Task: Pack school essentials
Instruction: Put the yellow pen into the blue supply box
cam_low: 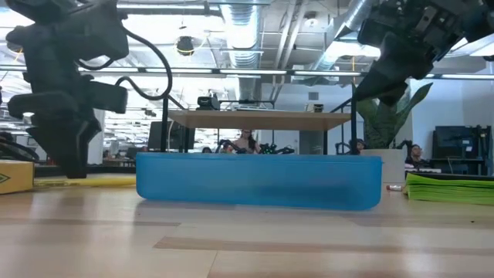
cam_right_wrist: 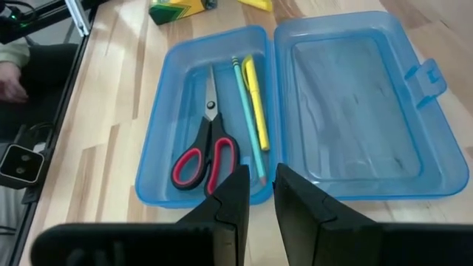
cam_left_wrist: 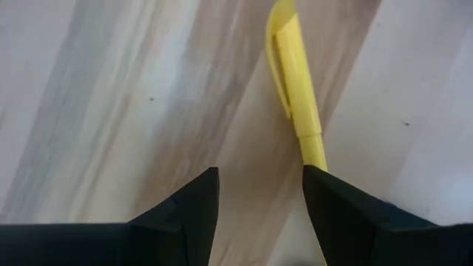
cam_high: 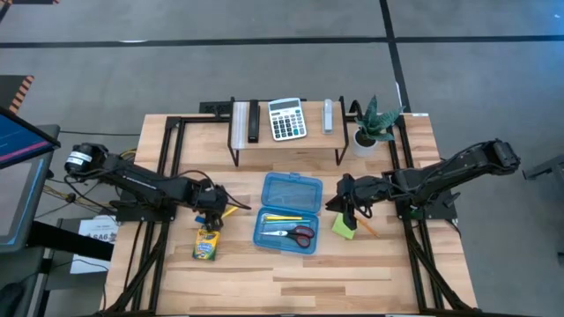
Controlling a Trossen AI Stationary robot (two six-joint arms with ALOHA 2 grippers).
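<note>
Counter: pale wood counter (cam_high: 291,282) on a grey floor, and across it you look into an open room with ducts overhead.
Shelf: a low black-framed shelf (cam_high: 286,141) stands at the far side, carrying a white-grey calculator (cam_high: 286,118); a small potted plant (cam_high: 374,123) sits just beside its right end.
Blue case: the blue case (cam_high: 288,212) lies open in the middle of your counter, its lid (cam_right_wrist: 358,111) folded flat beside the tray.
In the case: red-handled scissors (cam_right_wrist: 207,151), a teal pencil (cam_right_wrist: 247,114) and a yellow pen (cam_right_wrist: 254,92) lie lengthwise in the tray.
Left claw: your left claw (cam_left_wrist: 260,203) hangs low over the counter left of the case, fingers (cam_left_wrist: 188,210) apart and holding nothing.
Yellow highlighter: a yellow highlighter (cam_left_wrist: 295,96) lies flat on the wood, one end running beside one finger of the left claw.
Crayon box: the yellow-green crayon box (cam_high: 207,241) lies just in front of the left claw.
Right claw: your right claw (cam_right_wrist: 257,198) hovers right of the case, fingers with a narrow gap and nothing visible between them.
Sticky notes: the lime-green sticky-note pad (cam_high: 344,226) lies under the right claw, an orange pencil (cam_high: 367,228) next to it.
</note>
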